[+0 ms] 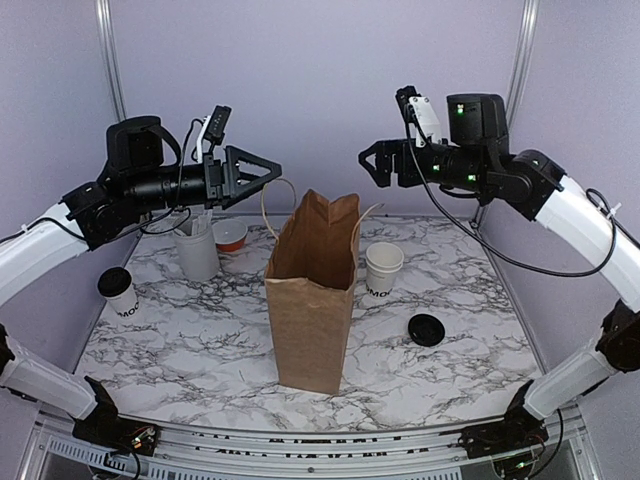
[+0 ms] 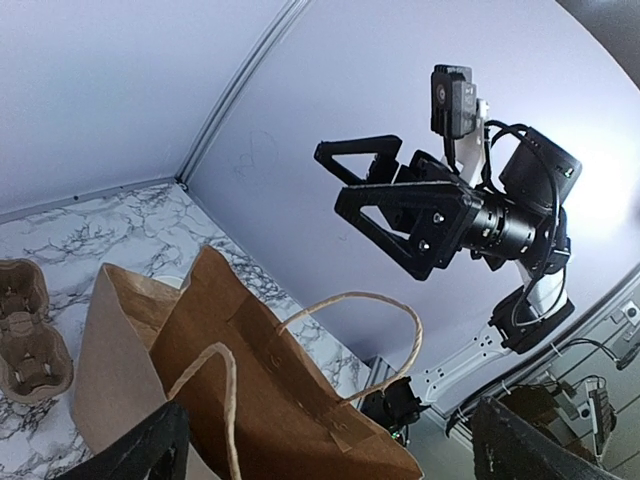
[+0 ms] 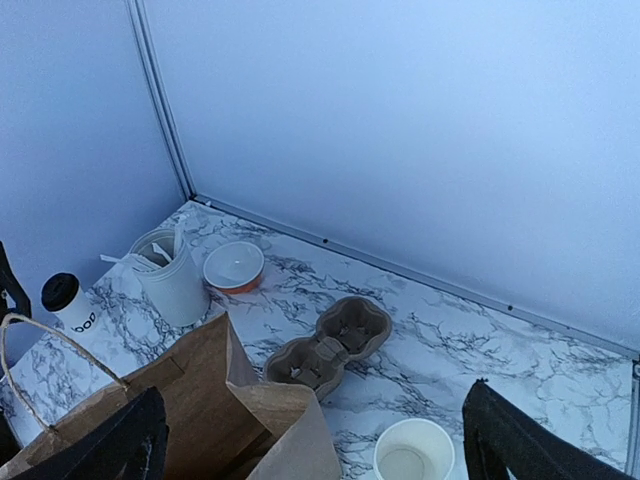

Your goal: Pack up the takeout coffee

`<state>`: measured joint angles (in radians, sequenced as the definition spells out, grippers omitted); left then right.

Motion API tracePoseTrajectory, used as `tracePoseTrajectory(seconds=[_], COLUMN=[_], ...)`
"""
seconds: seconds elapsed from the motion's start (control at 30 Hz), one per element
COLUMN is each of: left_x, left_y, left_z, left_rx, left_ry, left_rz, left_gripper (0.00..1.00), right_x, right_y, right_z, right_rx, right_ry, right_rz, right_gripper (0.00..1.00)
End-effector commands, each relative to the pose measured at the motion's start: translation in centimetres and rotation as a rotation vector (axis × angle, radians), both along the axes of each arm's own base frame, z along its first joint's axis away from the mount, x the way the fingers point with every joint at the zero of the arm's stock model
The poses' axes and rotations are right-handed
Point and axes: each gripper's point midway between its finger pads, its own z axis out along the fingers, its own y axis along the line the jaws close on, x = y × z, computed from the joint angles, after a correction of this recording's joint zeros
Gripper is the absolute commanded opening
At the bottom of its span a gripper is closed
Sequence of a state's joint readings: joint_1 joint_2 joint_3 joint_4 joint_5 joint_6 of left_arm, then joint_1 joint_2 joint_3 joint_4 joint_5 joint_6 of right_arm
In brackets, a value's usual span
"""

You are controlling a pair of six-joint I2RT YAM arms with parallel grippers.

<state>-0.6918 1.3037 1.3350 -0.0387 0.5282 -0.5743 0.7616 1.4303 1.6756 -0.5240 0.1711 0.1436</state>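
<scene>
The takeout coffee (image 1: 118,292), a small white cup with a black lid, stands on the tabletop (image 1: 200,340) at the far left, well apart from the brown paper bag (image 1: 312,290). The bag stands upright and open in the middle. The 2 pincers hang high above it. The left pincer (image 1: 270,172) has its fingers wide apart and holds nothing. The right pincer (image 1: 368,165) is wide apart and empty too. A cup with no lid (image 1: 384,268) stands just right of the bag, near a loose black lid (image 1: 427,329).
</scene>
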Motion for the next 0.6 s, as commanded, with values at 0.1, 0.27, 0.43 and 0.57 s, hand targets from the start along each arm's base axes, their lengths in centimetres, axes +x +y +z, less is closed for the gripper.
tracePoseTrajectory(seconds=[0.1,0.27,0.43,0.57], left_x=[0.5,1.7,2.3,2.8], left_y=[4.0,8.0,11.1,14.4], left_z=[0.3,-0.3,-2.5,-4.5], left_rx=[0.072,0.118,0.196,0.27], left_ry=[-0.093,-0.097,-0.054,-0.016], left_rz=[0.199,0.378,0.537,0.698], left_gripper=[0.99,0.99,0.99,0.99], right_x=[0.3,0.9,1.4,1.6], right_y=[-4.0,-5.7,-7.0,-7.3], right_z=[0.8,-1.3,-2.8,-4.0], right_rx=[0.127,0.143,0.143,0.136], right_ry=[-0.025,0.006,0.027,0.038], right_rz=[-0.088,-0.098,-0.109,-0.119], right_gripper=[1.0,1.0,1.0,1.0])
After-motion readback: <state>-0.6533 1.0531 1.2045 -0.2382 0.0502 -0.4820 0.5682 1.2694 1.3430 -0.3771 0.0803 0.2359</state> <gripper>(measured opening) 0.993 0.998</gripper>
